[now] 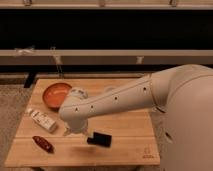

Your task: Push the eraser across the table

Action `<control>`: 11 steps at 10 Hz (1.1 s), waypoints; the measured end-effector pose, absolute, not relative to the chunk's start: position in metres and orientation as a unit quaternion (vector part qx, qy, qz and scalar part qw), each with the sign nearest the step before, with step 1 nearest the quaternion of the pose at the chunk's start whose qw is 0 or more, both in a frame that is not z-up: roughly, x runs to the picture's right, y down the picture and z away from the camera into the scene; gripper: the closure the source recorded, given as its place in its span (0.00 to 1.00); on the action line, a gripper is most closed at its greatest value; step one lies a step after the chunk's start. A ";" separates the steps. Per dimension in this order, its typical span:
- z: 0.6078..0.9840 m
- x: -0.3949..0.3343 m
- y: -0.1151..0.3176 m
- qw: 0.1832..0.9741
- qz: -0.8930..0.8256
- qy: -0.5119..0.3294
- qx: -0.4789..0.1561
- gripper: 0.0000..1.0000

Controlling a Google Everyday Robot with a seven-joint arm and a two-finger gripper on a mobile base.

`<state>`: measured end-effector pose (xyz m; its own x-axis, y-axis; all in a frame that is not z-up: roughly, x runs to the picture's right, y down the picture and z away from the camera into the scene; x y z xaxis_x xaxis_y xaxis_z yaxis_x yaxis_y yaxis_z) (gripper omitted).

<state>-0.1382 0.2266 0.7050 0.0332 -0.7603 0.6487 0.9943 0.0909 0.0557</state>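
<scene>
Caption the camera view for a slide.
Robot arm reaches over the table, its gripper still raised, left of the black eraser, before the push.
</scene>
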 end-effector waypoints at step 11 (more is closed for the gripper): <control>0.741 -0.156 0.253 0.675 -0.648 -0.260 -0.240 1.00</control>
<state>-0.1558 0.2532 0.7406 0.0258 -0.7494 0.6617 0.9989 0.0456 0.0127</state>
